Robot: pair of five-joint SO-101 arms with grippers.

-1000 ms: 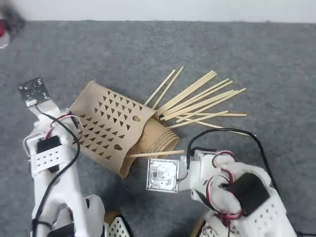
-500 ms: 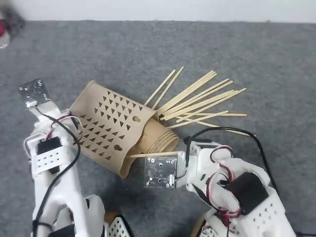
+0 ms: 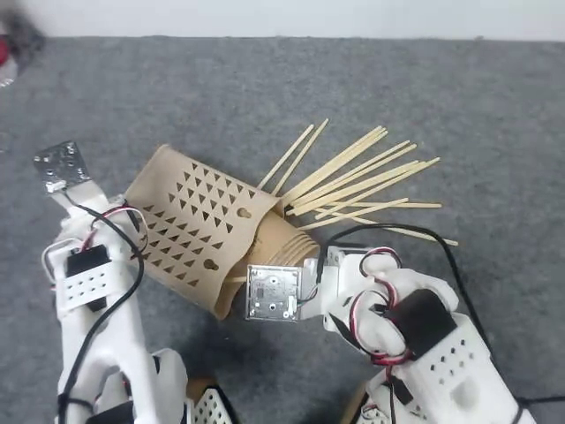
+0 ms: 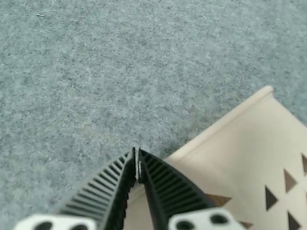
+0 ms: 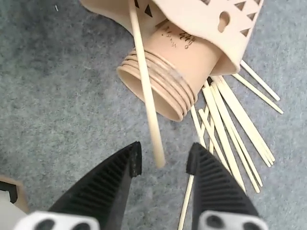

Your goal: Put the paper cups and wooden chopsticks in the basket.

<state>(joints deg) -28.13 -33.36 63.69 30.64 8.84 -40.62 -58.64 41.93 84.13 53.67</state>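
Basket on its side, cups in its mouth, chopsticks loose on the carpet.
Surface: grey carpet [image 3: 441,88]. The tan basket [image 3: 190,225], pierced with triangles, lies tipped over between the two arms. A nested stack of brown paper cups [image 5: 168,72] sticks out of its opening, rims outward, blocking most of it. A single chopstick [image 5: 144,86] lies across the cup rims, far end inside the basket. The pale wooden chopsticks [image 3: 353,181] fan out on the carpet just beyond the cups. Right gripper [image 5: 164,153] is about half open, its jaws on either side of that stick's near end and holding nothing. Left gripper [image 4: 138,158] is pinched closed at the basket's rear edge.
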